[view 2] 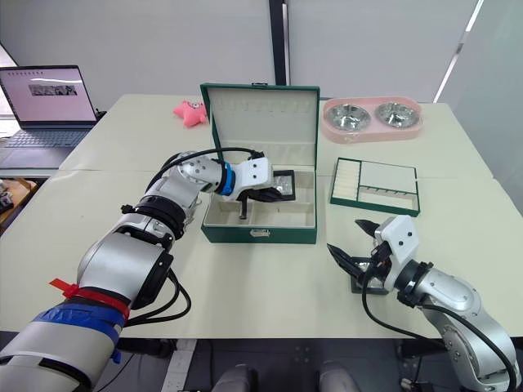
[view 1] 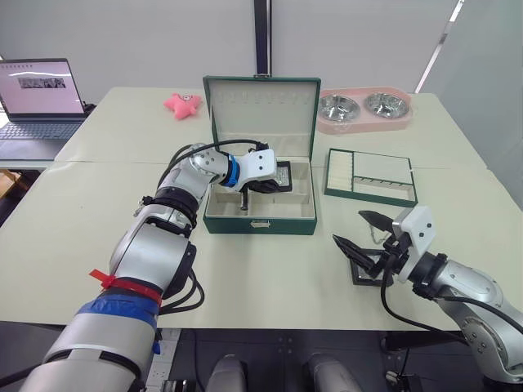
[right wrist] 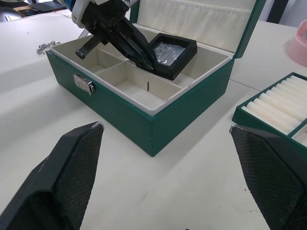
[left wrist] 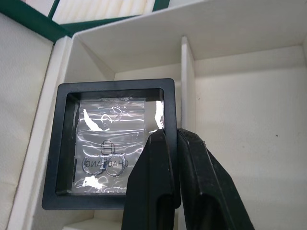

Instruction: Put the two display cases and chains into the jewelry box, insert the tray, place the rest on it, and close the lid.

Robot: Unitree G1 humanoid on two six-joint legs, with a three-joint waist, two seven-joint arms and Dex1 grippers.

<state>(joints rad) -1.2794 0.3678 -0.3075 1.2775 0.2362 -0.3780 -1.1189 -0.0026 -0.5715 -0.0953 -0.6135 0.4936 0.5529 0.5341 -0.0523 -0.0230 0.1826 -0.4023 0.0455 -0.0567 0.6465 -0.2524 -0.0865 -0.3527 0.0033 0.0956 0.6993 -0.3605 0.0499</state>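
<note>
Left pincer (view 1: 260, 186) clamps first display case (view 1: 281, 175) tilted over jewelry box (view 1: 260, 222) back right compartment, not released; right pincer (view 1: 359, 229) gapes empty above second display case (view 1: 365, 268) on tabletop (view 1: 270, 269); chains (right wrist: 45, 46), tray (view 1: 372, 176), lid (view 1: 261, 104) all pending.

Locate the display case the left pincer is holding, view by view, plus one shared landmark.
Left eye view: display case over the jewelry box's rear right compartment, in the left pincer.
Right eye view: same place.
Left wrist view: centre-left, pinched at its edge.
Right wrist view: tilted on the compartment rim, behind the metal front clasp.
Shared landmark: the box's cream dividers.
</note>
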